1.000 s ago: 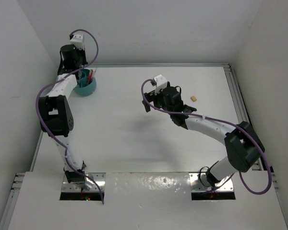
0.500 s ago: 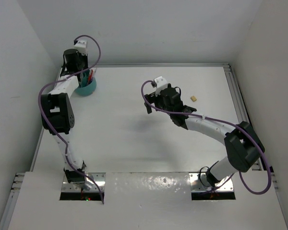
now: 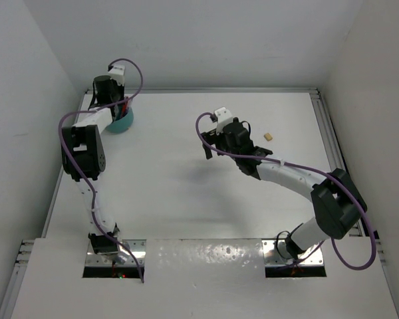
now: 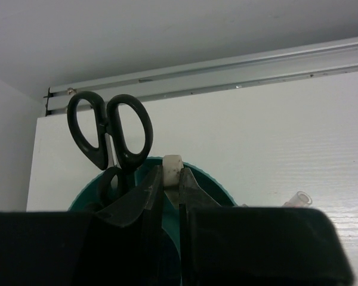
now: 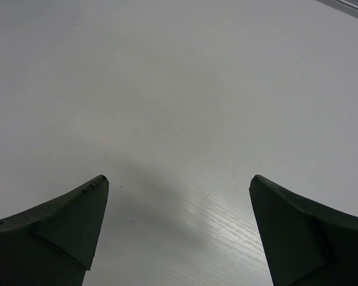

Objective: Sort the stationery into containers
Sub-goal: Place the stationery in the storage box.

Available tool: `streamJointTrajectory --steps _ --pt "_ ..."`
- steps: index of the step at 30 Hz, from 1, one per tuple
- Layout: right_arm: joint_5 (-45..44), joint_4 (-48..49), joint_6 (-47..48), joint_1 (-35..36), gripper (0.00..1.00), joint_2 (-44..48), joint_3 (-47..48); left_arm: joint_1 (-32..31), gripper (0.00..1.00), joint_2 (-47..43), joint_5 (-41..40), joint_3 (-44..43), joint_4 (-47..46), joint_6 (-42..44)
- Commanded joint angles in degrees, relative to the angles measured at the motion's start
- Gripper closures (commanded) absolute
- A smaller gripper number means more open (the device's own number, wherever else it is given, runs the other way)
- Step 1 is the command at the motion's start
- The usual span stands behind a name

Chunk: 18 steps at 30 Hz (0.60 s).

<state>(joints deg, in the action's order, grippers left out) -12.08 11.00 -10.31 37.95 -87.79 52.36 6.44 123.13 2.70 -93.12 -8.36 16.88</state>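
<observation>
- Left fingers (image 4: 160,182) are nearly closed, pinching a small white item (image 4: 172,170) directly over the organiser (image 4: 218,185). Can't tell if it's the bottle.
- Just left of those fingers, scissors (image 4: 110,134) stand handles-up in the organiser, with a second black loop lower beside them. Pens (image 3: 126,104) show there too in the top view.
- Right of the left fingers, a small clear thing (image 4: 299,198) sticks out over the organiser's rim. Possibly a pen's end, not sure.
- Right fingers (image 3: 207,146) are spread wide and empty over bare bench, well apart from the organiser.
- Block (image 3: 269,137) sits on the bench near the right fingers, to their right and not touching. Not yet sorted.
- Judgement: mostly done. Left to do: drop the white item, then sort the block.
</observation>
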Motion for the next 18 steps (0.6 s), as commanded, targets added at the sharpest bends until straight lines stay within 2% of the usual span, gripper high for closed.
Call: streamJointTrajectory --steps 1,4,10,18 --pt "-1.5 0.4 0.7 -0.2 0.01 2.1 1.3 0.9 1.00 0.0 -0.7 -2.8 -3.1 1.1" --pt "-1.8 0.1 1.2 -0.2 0.01 2.0 1.7 1.0 1.00 0.4 -0.9 -2.7 -2.5 1.1" --pt "-2.3 -0.3 1.8 -0.1 0.01 2.2 2.2 1.0 0.78 0.0 -0.7 -2.4 -2.2 1.0" --pt "-3.3 -2.3 0.6 -0.9 0.01 3.8 2.7 1.1 0.68 -1.2 0.1 -3.6 -2.0 0.7"
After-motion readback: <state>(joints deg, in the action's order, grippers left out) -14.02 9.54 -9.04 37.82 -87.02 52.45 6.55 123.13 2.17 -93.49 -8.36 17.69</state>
